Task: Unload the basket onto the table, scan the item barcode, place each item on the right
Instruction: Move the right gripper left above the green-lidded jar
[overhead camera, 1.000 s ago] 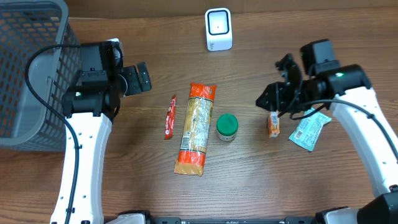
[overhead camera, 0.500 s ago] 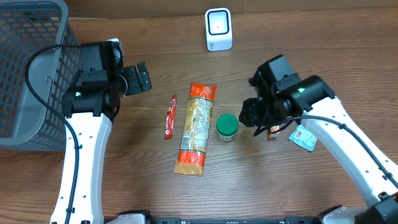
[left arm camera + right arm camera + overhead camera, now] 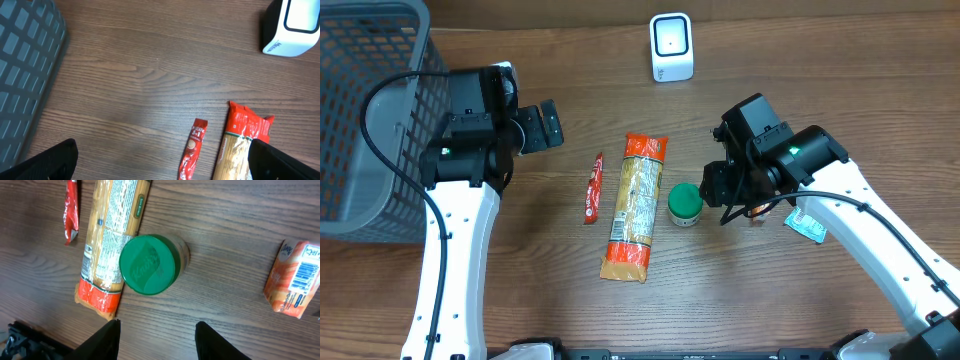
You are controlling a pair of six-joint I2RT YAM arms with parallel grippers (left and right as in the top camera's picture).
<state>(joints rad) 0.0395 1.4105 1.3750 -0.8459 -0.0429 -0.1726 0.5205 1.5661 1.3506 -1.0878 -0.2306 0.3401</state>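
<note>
1. Closest to our side of the table lies the long pasta packet (image 3: 633, 205). It is flat, with its orange end toward us and its length running away from us.
2. On the right, a pale green packet (image 3: 807, 222) lies flat and is partly covered by the right arm. Just left of it is a small orange box (image 3: 292, 280), and the right wrist view shows us a barcode on its upturned face.
3. The green-lidded jar (image 3: 685, 203) stands upright on the wood just beside the pasta packet's right edge. We cannot tell whether the two touch. Nothing holds the jar.
4. The right gripper (image 3: 157, 342) hangs above the table just to the jar's right, between the jar and the orange box. Its two fingers (image 3: 107, 340) are spread apart, and we see only bare wood between them, so it grips nothing.
5. A slim red sachet (image 3: 593, 187) lies left of the pasta packet, near it but apart.
6. Further back on the left is the left gripper (image 3: 162, 150), its jaws spread wide over bare wood with nothing between them.
7. The grey mesh basket (image 3: 370, 110) fills the far left corner, beside the left arm.
8. Farthest from us stands the white scanner (image 3: 671, 47), well apart from the jar.
</note>
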